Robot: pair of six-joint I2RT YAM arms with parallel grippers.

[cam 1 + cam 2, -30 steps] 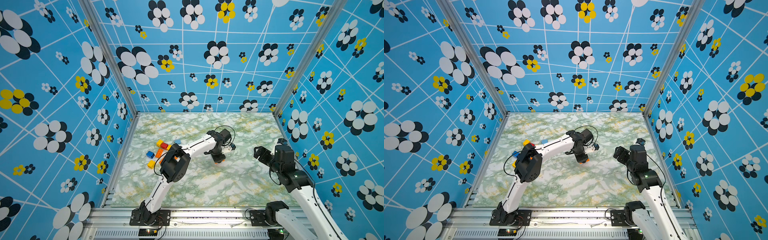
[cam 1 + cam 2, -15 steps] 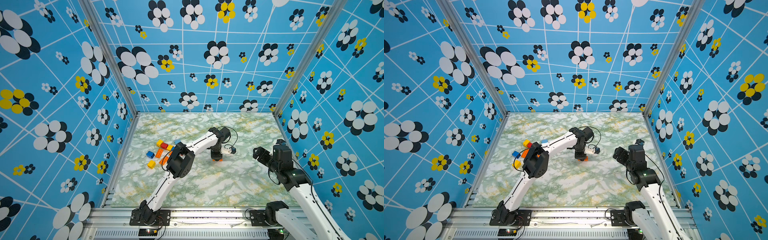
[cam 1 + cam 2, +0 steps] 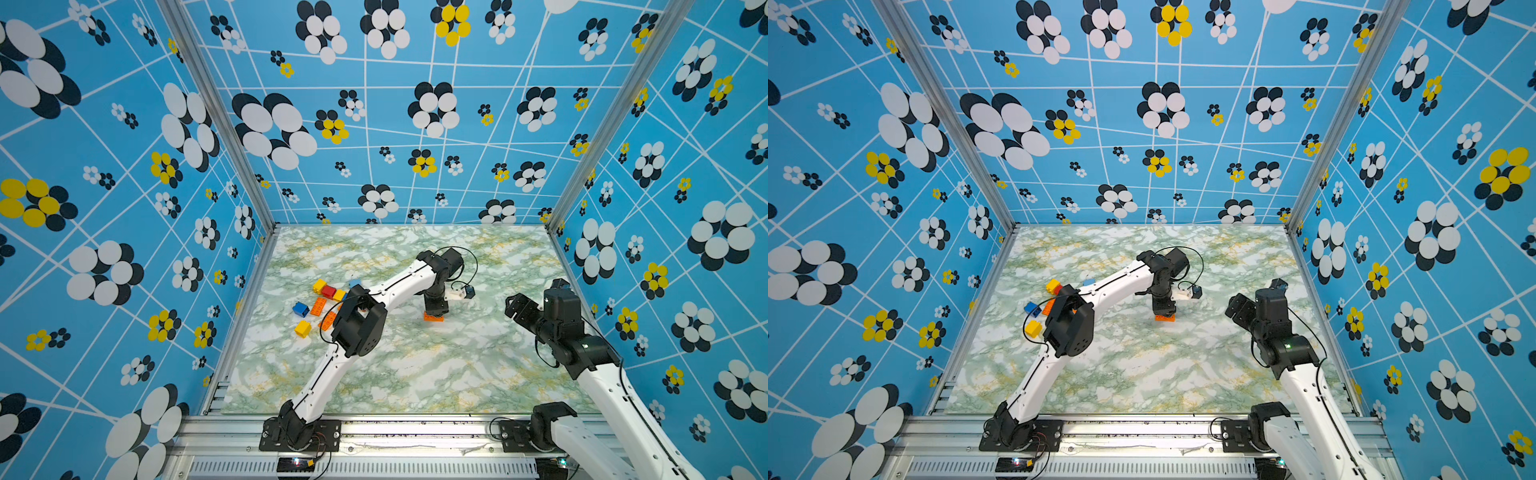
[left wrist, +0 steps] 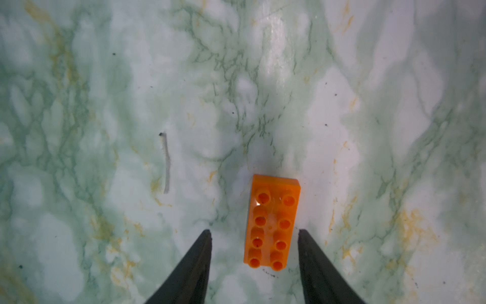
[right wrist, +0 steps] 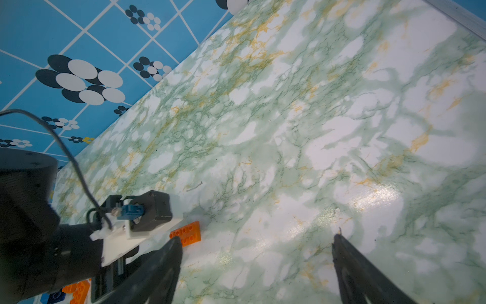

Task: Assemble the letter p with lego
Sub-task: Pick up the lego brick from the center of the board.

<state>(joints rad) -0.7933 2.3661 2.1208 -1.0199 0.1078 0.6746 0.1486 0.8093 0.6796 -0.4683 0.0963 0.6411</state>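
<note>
- Over the last second the left arm swung its elbow further in over the bench. The left tool went from clenched to released, and the wrist itself barely shifted.
- The bench was green marble pattern and mostly bare in both top views, with just one brick out at mid-bench.
- The right arm was parked on its own side, much as before. The right tool was spread wide and empty, hanging above the bench and facing the left wrist.
- The loose bricks were a cluster of yellow, red, blue and orange near the bench's left edge. The left arm partly hid them, so no count was possible.
- The orange brick was a flat two-by-four lying studs up on the bench directly under the left tool, well apart from the cluster.
- In the left wrist view the fingers stood either side of the brick with bench showing in both gaps, one wider than the other. Neither finger touched it.
- Judgement: this looked like the first piece of the P set down and let go. Nothing was joined to it, so nearly all of the letter was left to do.
- The likely next move was lifting the left tool straight up and going back to the cluster. The fingers straddled the brick, so a slanted exit could knock it askew.
</note>
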